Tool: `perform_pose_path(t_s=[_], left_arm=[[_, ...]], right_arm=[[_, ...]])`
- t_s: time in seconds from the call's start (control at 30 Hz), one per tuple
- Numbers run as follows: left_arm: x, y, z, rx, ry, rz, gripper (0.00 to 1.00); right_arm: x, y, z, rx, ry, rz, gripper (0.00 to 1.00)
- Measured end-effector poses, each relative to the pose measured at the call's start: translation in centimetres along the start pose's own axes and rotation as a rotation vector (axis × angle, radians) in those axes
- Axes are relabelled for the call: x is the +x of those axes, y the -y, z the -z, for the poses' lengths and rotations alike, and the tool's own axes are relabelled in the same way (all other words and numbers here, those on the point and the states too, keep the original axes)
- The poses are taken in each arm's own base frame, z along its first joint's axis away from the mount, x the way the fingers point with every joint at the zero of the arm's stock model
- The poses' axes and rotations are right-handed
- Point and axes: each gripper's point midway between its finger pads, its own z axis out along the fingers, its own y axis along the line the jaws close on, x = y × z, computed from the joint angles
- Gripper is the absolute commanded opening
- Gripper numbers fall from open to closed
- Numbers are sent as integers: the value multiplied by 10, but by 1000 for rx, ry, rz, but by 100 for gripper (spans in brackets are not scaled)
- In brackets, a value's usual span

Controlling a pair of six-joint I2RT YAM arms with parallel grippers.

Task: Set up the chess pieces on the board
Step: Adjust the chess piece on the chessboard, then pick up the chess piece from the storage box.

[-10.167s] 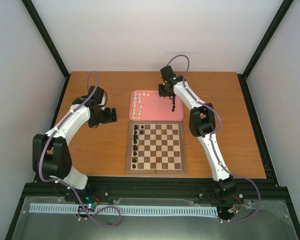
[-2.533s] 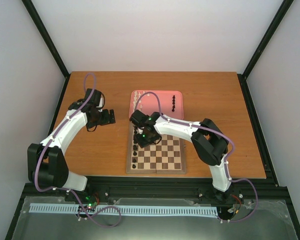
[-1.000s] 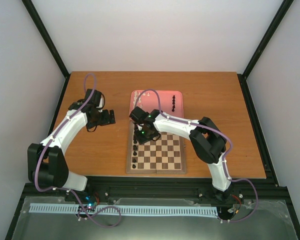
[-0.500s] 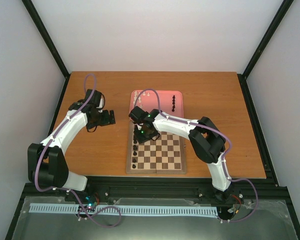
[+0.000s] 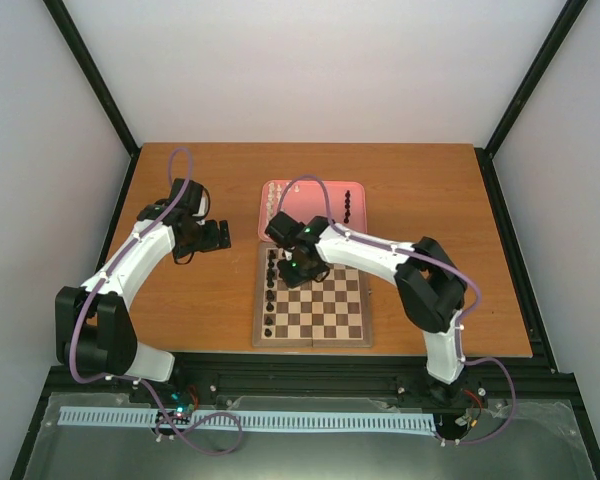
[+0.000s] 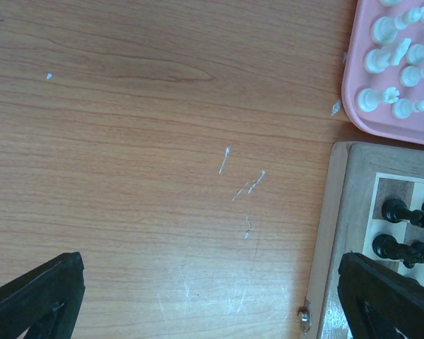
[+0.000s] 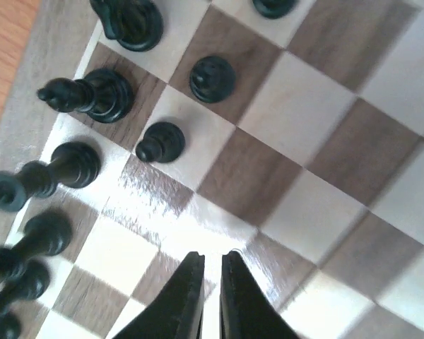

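Barely parted right fingers (image 7: 184,296), empty.

Desk (image 5: 440,200): rectangular, orange-brown wood grain, matt, evenly lit, only soft shadows. The left wrist view shows pale scuff marks (image 6: 240,187) on the bare wood. Back wall (image 5: 320,70) plain white; side walls (image 5: 30,200) the same, greyer. A black strut (image 5: 90,75) rises from each far corner. Black rail (image 5: 310,375) along the near edge. Below that, a grey metal plate (image 5: 310,455) with a pale blue slotted strip (image 5: 250,420) across it.
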Motion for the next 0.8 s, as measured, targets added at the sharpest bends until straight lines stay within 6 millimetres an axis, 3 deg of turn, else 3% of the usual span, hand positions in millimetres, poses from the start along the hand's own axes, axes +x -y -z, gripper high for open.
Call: perform_pose_path(t_s=[0.1, 0.2, 0.3, 0.4, 0.6, 0.7, 0.8], left_arm=[[0, 0, 0, 1, 0, 0, 100], [0, 0, 0, 2, -1, 0, 100], [0, 1, 0, 4, -1, 0, 100], [0, 1, 0, 8, -3, 0, 100], [1, 2, -2, 9, -11, 0, 100], [3, 1, -5, 4, -20, 1, 100], [3, 0, -7, -2, -26, 1, 100]], right_arm=[[-1, 7, 25, 14, 33, -14, 26], [-9, 19, 55, 19, 95, -51, 45], [-21, 46, 81, 36, 154, -115, 53], [-37, 83, 91, 72, 190, -198, 56], [-72, 154, 84, 183, 201, -311, 63], [-87, 183, 66, 224, 187, -344, 64], [-86, 202, 43, 241, 141, -368, 62]])
